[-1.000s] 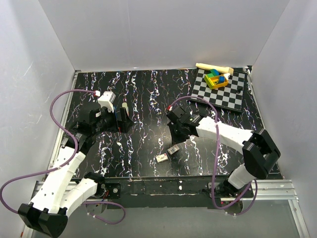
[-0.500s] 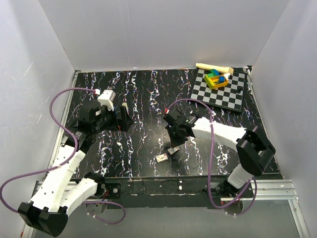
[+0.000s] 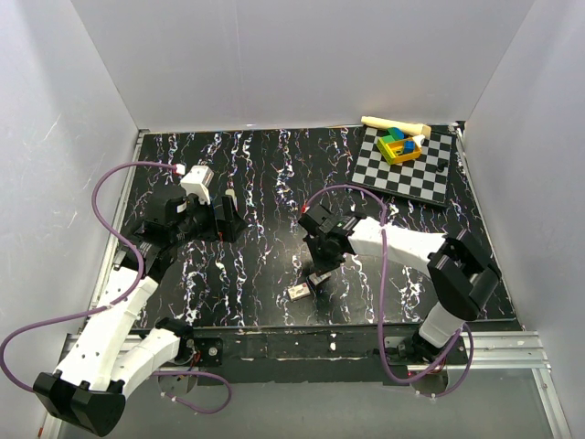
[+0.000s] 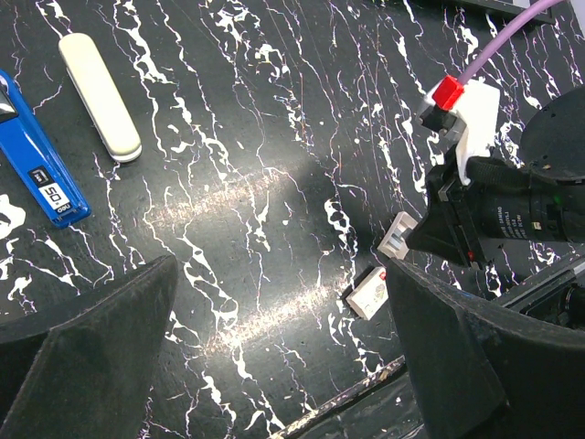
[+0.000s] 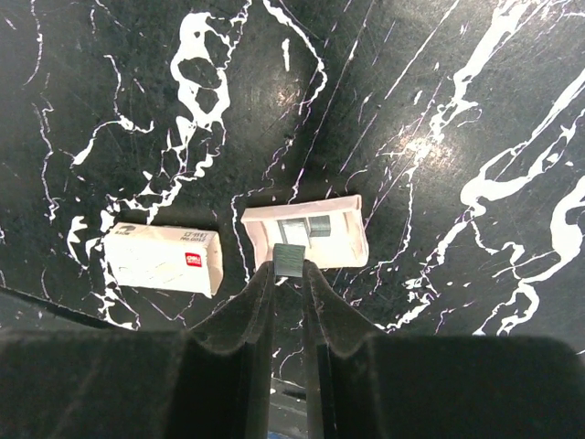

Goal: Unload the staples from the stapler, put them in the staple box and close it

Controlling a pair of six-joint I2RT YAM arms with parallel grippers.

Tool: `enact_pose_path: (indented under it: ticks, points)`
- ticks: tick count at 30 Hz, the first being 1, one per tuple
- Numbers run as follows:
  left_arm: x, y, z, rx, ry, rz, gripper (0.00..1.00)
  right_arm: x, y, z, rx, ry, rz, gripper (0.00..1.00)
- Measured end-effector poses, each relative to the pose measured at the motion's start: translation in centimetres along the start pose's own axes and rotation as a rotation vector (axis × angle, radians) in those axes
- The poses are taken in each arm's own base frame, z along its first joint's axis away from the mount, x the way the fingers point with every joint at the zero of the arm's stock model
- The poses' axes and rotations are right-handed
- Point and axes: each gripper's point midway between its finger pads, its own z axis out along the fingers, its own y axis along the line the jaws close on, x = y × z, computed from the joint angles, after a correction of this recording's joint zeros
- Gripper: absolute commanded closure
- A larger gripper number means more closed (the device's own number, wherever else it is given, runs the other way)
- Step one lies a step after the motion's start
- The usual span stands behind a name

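Observation:
The stapler lies in two parts in the left wrist view: the blue body (image 4: pixel 38 167) at the left edge and the beige-grey top cover (image 4: pixel 99 95) beside it, apart. The cover also shows in the top view (image 3: pixel 231 196). My left gripper (image 4: pixel 279 302) (image 3: pixel 224 222) is wide open and empty above the table. My right gripper (image 5: pixel 291 271) (image 3: pixel 320 265) is shut on a small grey block of staples (image 5: pixel 291 259), held just over an open white staple tray (image 5: pixel 334 240) that holds more staples.
A white staple-box sleeve (image 5: pixel 164 260) lies left of the tray; both show in the top view (image 3: pixel 299 292) near the table's front edge. A checkered board (image 3: pixel 407 166) with a colourful block toy (image 3: pixel 399 146) sits at the back right.
My right gripper has moved down over the staple tray. The left arm has barely shifted.

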Motion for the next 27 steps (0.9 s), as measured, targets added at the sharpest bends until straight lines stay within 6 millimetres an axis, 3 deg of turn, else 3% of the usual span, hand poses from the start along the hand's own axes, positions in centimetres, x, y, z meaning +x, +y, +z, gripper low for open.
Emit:
enact_pose_path:
  ticks: [9,19,27]
  points:
    - [0.0,0.0,0.0,0.0,0.0,0.0,0.02,0.7,-0.6,1.3,0.041,0.038,0.001,0.87]
    - [0.0,0.0,0.0,0.0,0.0,0.0,0.02,0.7,-0.7,1.5,0.049,0.04,0.001,0.84]
    - [0.0,0.0,0.0,0.0,0.0,0.0,0.02,0.4,-0.6,1.8,0.051,0.042,0.001,0.73]
